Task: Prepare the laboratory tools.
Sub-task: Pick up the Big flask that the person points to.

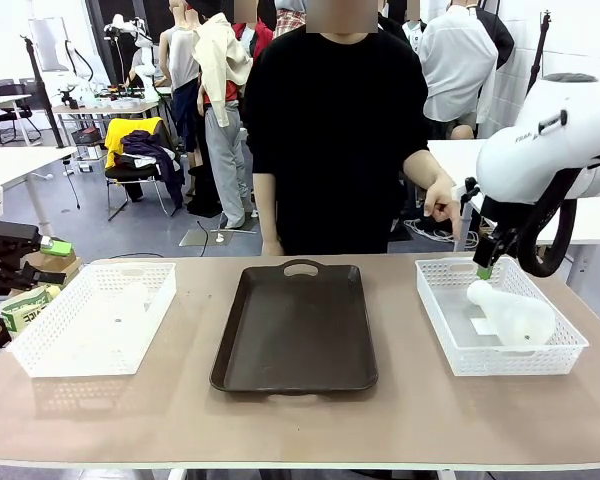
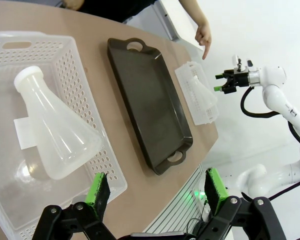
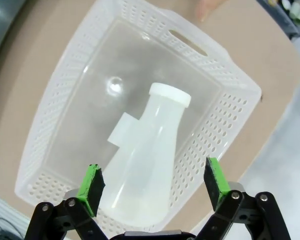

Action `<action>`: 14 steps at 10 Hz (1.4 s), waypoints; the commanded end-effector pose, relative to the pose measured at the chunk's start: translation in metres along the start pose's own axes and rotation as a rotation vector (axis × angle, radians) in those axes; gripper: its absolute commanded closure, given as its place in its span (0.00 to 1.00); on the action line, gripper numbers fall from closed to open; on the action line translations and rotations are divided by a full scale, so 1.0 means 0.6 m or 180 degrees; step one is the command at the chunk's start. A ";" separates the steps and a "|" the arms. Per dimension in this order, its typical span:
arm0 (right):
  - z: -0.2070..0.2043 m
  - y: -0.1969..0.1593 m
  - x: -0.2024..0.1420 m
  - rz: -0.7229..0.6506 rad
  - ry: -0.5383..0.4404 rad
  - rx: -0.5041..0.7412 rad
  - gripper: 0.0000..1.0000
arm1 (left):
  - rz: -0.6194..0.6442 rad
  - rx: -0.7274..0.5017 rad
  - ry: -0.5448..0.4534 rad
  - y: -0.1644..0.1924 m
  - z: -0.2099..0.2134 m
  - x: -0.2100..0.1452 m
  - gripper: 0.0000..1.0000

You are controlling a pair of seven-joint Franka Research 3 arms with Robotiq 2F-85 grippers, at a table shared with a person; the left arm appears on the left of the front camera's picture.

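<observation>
Open fingers, nothing held yet.
Your right fingers (image 1: 486, 266) hang wide over the flask (image 3: 155, 145) lying in its basket (image 3: 226, 134), likely to grab it; your left fingers (image 1: 52, 247) are wide too.

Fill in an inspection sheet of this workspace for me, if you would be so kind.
Surface: brown table; dark tray in the middle, bare inside.
Job's things: left flask lies on its side in the left basket; right flask lies on its side in the right basket.
Clutter: nothing seen.
Claws: left claw open, beside the left basket; right claw open, above the right flask, holding nothing.
Cables: black cable looped at the right arm's wrist.
Surroundings: person at the far side, hand pointing down near the right basket; people, chairs and tables behind.
</observation>
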State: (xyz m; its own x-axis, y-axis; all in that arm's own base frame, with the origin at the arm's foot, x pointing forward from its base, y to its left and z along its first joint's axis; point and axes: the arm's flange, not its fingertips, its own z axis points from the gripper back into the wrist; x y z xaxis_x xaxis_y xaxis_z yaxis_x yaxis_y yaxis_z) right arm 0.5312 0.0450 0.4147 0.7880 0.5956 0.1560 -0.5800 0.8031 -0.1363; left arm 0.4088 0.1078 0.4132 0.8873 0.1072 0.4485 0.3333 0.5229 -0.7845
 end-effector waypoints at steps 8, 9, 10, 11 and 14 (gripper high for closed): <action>-0.102 -0.046 0.058 -0.0257 0.0372 0.0397 0.00 | -0.0023 -0.0040 -0.0034 0.000 0.002 0.000 0.00; -0.112 -0.047 0.060 -0.0266 0.0385 0.0485 0.00 | -0.0023 -0.0040 -0.0034 0.000 0.002 0.000 0.00; -0.118 -0.048 0.061 -0.0265 0.0387 0.0507 0.00 | -0.0023 -0.0040 -0.0034 0.000 0.002 0.000 0.00; -0.123 -0.050 0.061 -0.0277 0.0413 0.0492 0.00 | -0.0023 -0.0040 -0.0034 0.000 0.002 0.000 0.00; -0.141 -0.055 0.057 -0.0376 0.0414 0.0507 0.00 | -0.0023 -0.0040 -0.0034 0.000 0.002 0.000 0.00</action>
State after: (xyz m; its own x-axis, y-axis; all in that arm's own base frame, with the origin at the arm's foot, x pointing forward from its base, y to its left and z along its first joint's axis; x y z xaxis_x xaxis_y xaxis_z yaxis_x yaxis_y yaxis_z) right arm 0.5891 0.0372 0.3442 0.8575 0.5137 0.0291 -0.5141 0.8577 0.0077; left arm 0.4088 0.1081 0.4130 0.8875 0.1076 0.4481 0.3327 0.5231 -0.7846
